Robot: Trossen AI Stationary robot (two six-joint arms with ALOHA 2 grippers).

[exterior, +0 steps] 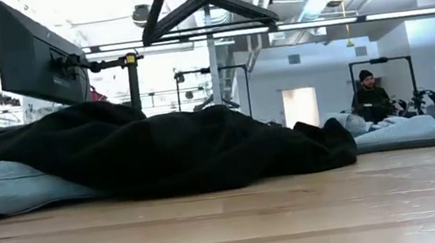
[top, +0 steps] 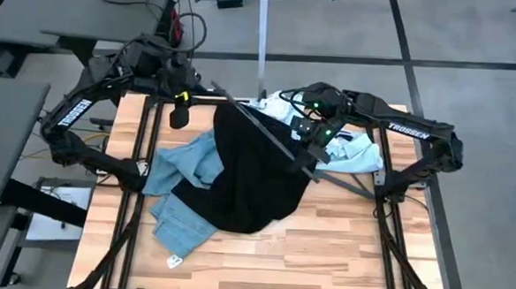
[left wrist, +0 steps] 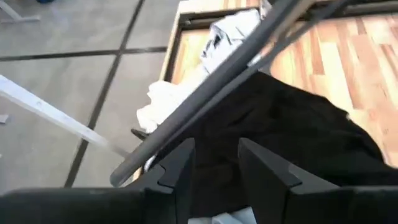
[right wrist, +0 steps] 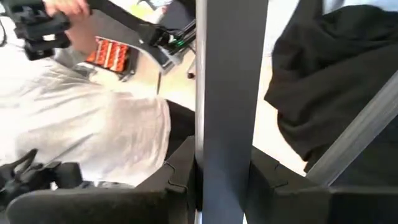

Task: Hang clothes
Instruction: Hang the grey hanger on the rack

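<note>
Black t-shirt [top: 247,175] beneath hanger-holding right tool [top: 315,152]

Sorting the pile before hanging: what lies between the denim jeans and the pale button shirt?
The black t-shirt lies between the jeans and the pale shirt, overlapping the jeans; the high view shows it.

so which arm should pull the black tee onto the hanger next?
Probably left. The right gripper is shut on the hanger, so it is occupied. The left gripper is open and empty just above the black t-shirt.
</note>
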